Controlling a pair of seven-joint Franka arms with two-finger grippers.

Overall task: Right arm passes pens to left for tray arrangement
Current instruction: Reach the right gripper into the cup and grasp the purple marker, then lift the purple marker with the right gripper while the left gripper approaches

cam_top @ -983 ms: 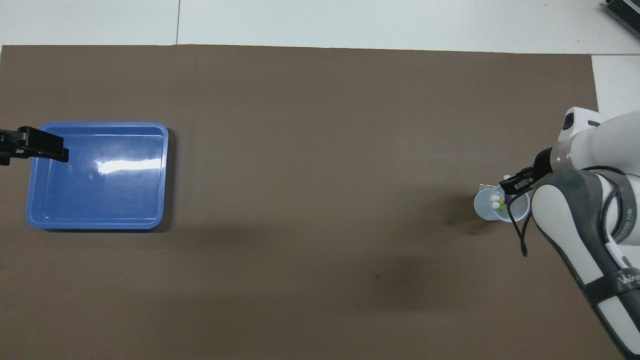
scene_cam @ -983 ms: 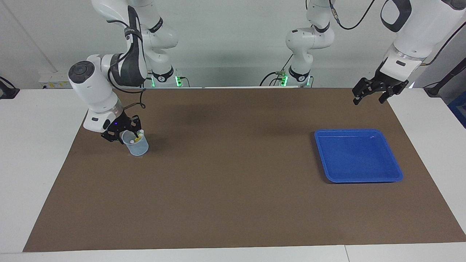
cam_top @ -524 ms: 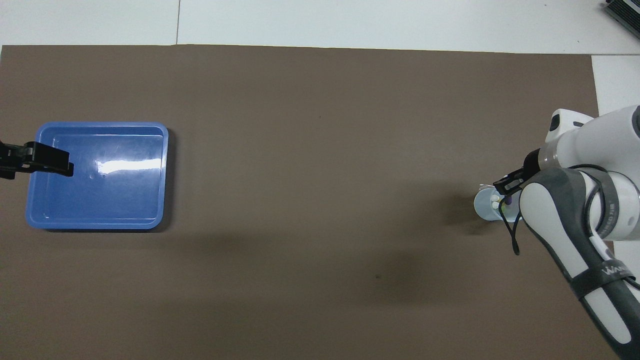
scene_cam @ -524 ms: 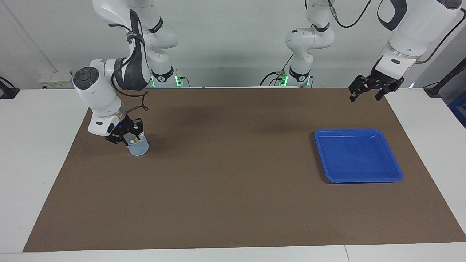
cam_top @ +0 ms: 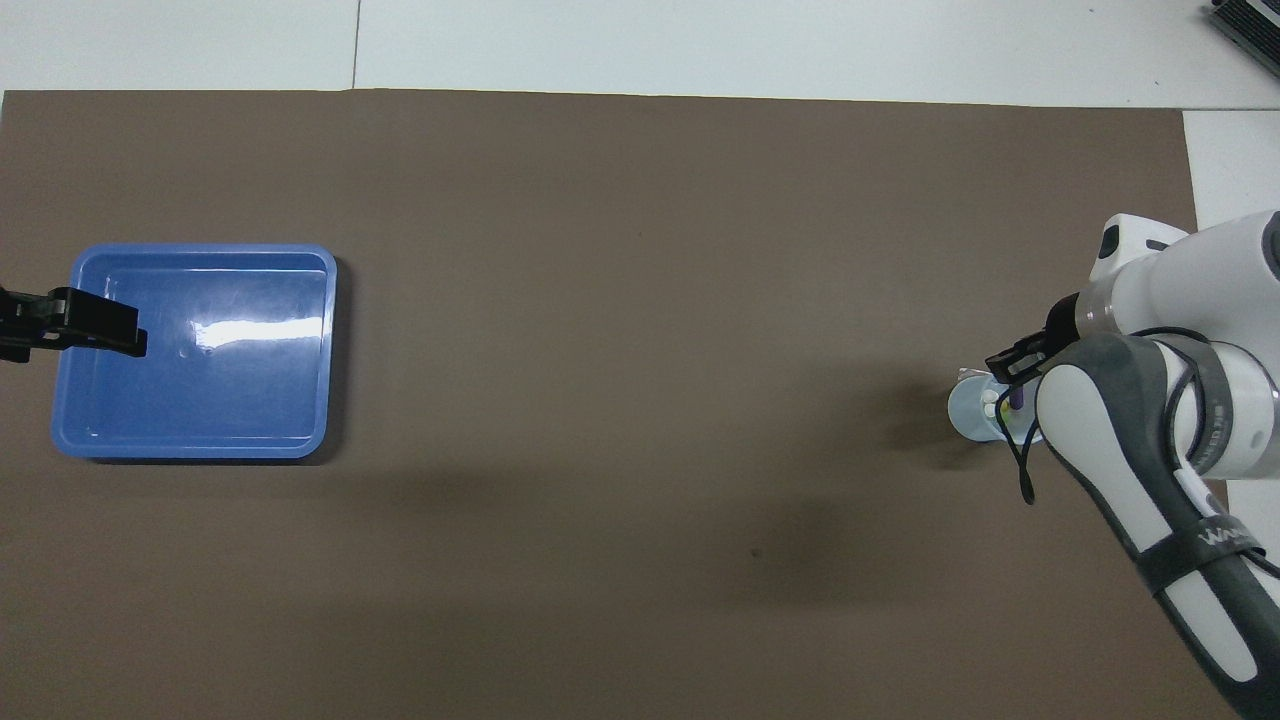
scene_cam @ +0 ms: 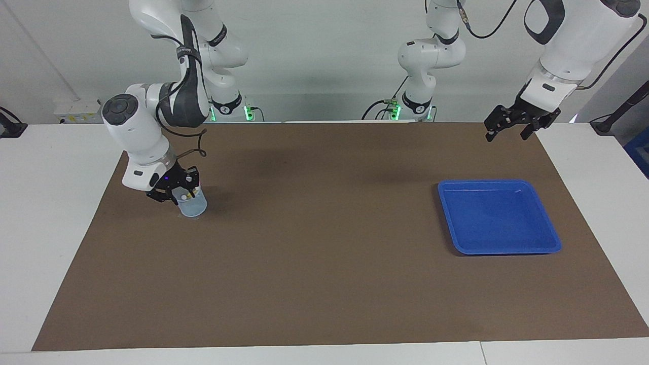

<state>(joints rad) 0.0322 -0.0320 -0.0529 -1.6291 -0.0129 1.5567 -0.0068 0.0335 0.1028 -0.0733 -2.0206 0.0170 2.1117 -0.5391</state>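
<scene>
Pale-tipped pens stand in a cup under the right end effector, grip unclear; left end effector released.

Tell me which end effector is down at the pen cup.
The right end effector, with the blue light, is at the cup's mouth; the left end effector hangs open in the air, up by the tray.

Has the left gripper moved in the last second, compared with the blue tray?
Hardly. In the facing view the left gripper has barely shifted relative to the tray, which has stayed in place.
</scene>
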